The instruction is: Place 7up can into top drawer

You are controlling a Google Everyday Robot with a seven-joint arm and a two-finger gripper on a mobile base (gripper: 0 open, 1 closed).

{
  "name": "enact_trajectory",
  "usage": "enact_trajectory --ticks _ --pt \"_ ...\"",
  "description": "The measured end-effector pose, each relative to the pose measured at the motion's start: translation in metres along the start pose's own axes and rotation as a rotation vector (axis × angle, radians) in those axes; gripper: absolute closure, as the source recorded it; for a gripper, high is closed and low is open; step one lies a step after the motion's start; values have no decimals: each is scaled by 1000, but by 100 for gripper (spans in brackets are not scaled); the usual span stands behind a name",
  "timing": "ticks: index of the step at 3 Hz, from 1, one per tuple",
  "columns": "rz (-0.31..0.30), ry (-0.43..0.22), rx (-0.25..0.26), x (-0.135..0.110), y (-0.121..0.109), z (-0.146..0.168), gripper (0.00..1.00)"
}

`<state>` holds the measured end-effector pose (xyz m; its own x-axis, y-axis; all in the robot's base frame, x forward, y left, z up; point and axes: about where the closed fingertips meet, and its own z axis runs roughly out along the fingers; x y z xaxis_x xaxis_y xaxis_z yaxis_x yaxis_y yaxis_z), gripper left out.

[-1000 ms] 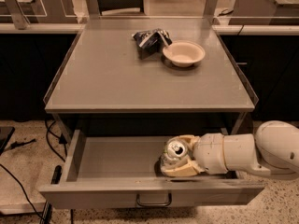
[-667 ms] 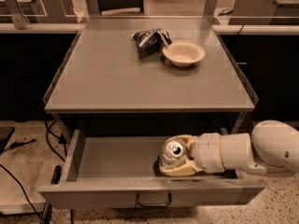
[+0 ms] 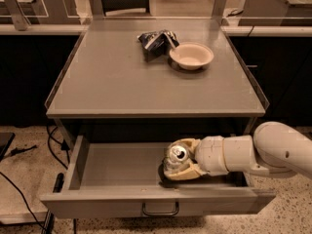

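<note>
One 7up can (image 3: 176,154) is inside the open top drawer (image 3: 114,168), right of the drawer's middle. The gripper (image 3: 170,161) is clamped on it, one cream finger on either side. Above the drawer, the table (image 3: 117,84) carries a bowl (image 3: 191,55) and a crumpled dark bag (image 3: 155,40)

Claw (image 3: 171,160) clasped around the 7up can (image 3: 177,153) inside the open top drawer (image 3: 107,206), right of centre.

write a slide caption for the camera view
The gripper holds the 7up can inside the open top drawer; bowl and foil bag on the tabletop.
</note>
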<state>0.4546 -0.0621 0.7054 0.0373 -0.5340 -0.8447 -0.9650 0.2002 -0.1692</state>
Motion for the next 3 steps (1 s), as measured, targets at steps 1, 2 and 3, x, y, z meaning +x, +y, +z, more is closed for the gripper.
enact_trajectory --ticks 1,2,3 --pt "15 -3 -6 12 -7 13 100" --pt "30 -11 -9 22 -14 24 100" --pt "53 -26 -14 30 -18 39 100"
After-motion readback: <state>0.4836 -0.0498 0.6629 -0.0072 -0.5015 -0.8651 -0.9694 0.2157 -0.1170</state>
